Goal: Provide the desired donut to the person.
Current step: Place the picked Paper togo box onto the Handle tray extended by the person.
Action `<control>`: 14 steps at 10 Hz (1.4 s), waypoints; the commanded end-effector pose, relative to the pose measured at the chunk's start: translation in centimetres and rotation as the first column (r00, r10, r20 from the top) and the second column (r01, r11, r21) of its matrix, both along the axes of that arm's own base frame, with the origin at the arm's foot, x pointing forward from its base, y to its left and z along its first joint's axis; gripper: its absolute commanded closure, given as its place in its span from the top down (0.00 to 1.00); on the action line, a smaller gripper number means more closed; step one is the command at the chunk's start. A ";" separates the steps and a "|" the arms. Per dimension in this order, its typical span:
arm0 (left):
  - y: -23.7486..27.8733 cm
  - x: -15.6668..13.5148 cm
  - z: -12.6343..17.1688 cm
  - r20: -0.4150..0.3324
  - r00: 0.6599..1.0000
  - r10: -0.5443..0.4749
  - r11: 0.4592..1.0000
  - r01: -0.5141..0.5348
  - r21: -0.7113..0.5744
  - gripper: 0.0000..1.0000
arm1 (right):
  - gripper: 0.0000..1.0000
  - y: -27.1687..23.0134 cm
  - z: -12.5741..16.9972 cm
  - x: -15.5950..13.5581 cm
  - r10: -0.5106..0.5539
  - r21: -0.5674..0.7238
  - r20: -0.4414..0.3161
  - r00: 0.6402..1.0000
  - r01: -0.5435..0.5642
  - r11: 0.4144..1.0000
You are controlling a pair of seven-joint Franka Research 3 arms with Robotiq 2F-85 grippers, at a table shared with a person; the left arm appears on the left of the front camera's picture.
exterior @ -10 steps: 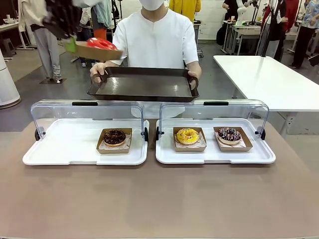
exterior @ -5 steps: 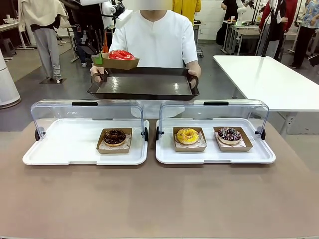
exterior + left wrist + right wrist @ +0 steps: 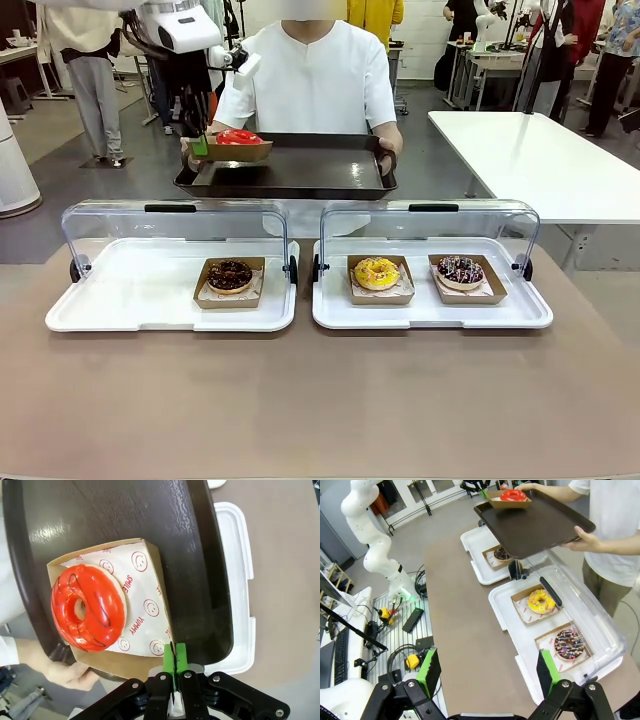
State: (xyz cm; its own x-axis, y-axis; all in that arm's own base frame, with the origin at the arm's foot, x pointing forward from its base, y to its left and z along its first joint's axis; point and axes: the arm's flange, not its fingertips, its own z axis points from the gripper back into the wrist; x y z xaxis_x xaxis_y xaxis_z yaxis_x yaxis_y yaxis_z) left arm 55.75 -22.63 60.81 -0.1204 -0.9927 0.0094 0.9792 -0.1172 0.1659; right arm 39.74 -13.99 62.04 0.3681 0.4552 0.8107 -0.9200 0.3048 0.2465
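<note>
The left wrist view gives what the front view cannot: the paper liner under the red-glazed donut is printed with smiley faces, "SMILE" and "YUMMY". The left jaws are clenched on the rim of its cardboard carton, which is still just above the dark serving tray the person holds at upper centre of the front view. The left arm reaches down from upper left. The right jaws stand released above the surface
</note>
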 end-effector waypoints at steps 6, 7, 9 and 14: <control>1.1 3.5 -2.0 -0.097 0.993 0.062 0.995 -0.070 -0.071 0.01 | 1.00 0.1 0.0 0.0 0.006 0.006 0.002 1.000 -0.006 1.000; 1.1 3.4 -2.1 -0.094 0.994 0.062 0.995 -0.069 -0.074 0.12 | 1.00 0.1 0.0 0.0 0.006 0.006 0.002 1.000 -0.006 1.000; 1.1 3.5 -1.9 -0.091 0.994 0.052 0.996 -0.058 -0.074 0.71 | 1.00 0.1 0.0 0.0 0.006 0.006 0.002 1.000 -0.006 1.000; 1.1 3.1 -1.4 -0.088 0.995 0.048 0.997 -0.053 -0.060 1.00 | 1.00 0.1 0.0 0.0 0.006 0.006 0.002 1.000 -0.006 1.000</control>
